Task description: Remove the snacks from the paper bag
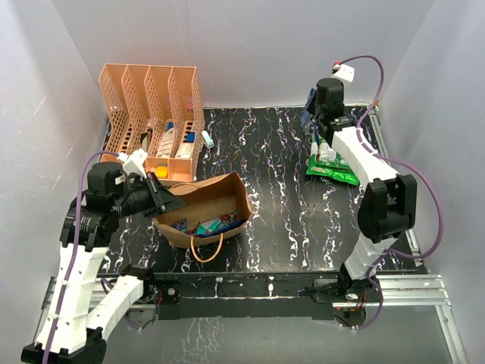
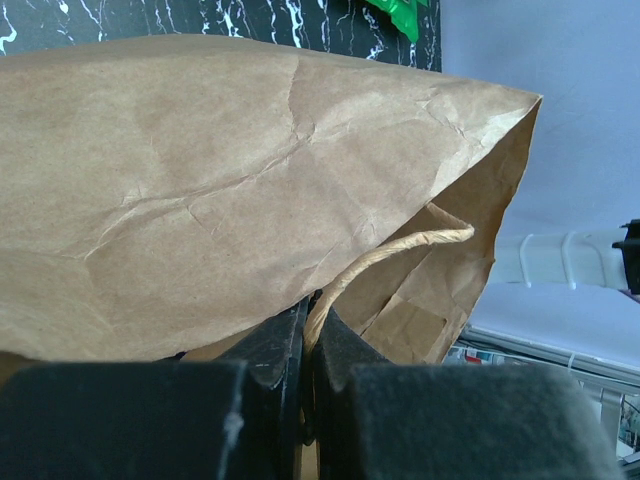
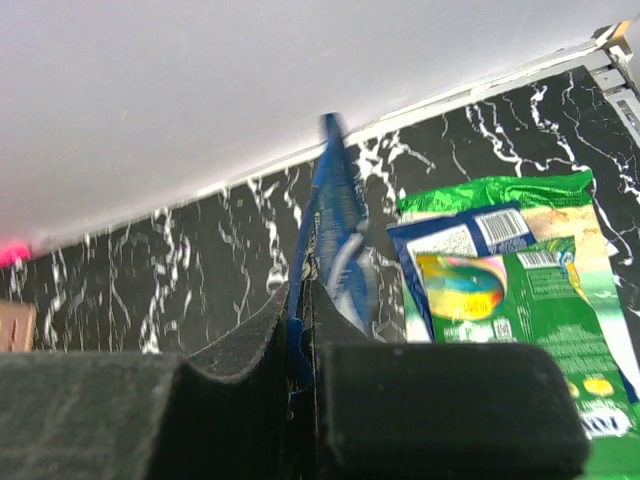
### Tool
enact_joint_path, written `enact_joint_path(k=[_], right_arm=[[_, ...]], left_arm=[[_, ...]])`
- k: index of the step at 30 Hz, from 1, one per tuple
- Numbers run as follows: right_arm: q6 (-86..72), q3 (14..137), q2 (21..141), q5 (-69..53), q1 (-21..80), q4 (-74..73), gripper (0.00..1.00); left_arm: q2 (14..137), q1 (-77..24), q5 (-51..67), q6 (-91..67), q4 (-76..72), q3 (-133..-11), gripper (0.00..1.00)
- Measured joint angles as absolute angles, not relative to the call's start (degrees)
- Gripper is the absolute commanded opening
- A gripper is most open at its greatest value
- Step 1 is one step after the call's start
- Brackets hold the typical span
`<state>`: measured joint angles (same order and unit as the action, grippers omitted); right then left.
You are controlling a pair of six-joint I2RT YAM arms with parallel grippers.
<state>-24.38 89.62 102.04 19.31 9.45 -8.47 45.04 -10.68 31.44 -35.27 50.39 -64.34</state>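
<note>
The brown paper bag (image 1: 216, 199) stands upright at the table's middle, mouth facing up, with teal, red and blue snacks (image 1: 203, 225) inside. My left gripper (image 1: 173, 202) is at its left rim. In the left wrist view the left gripper (image 2: 310, 330) is shut on a twisted paper handle (image 2: 405, 248) under the bag's wall (image 2: 200, 180). At the back right, my right gripper (image 1: 317, 121) is shut on a dark blue packet (image 1: 310, 98). The right wrist view shows that gripper (image 3: 303, 300) pinching the blue packet (image 3: 335, 225) edge-on above the table. The large green bag (image 1: 331, 164) (image 3: 545, 300) lies flat beside it.
An orange perforated file organizer (image 1: 150, 106) with small stationery items stands at the back left, close behind the paper bag. The bag's other handle (image 1: 206, 250) loops toward the near edge. White walls enclose the black marbled table (image 1: 265, 167) on three sides.
</note>
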Motion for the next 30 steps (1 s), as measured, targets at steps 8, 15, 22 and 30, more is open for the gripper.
enact_joint_path(k=[8, 15, 22, 30], right_arm=[[-40.0, 83.3, 105.2, 16.1, -0.7, -4.4, 0.07], [-50.3, 65.1, 103.8, 17.1, -5.4, -2.5, 0.07], [-54.2, 59.1, 101.4, 17.8, -6.0, -2.1, 0.07], [-52.5, 58.7, 99.9, 16.5, -7.2, -1.2, 0.46]], left_arm=[[48.4, -10.7, 31.5, -31.1, 51.9, -66.4, 0.0], [49.9, -10.7, 31.5, -28.3, 53.5, -68.1, 0.0], [51.3, -10.7, 31.5, -27.0, 54.3, -68.6, 0.0], [51.7, -10.7, 31.6, -26.8, 54.3, -68.6, 0.0]])
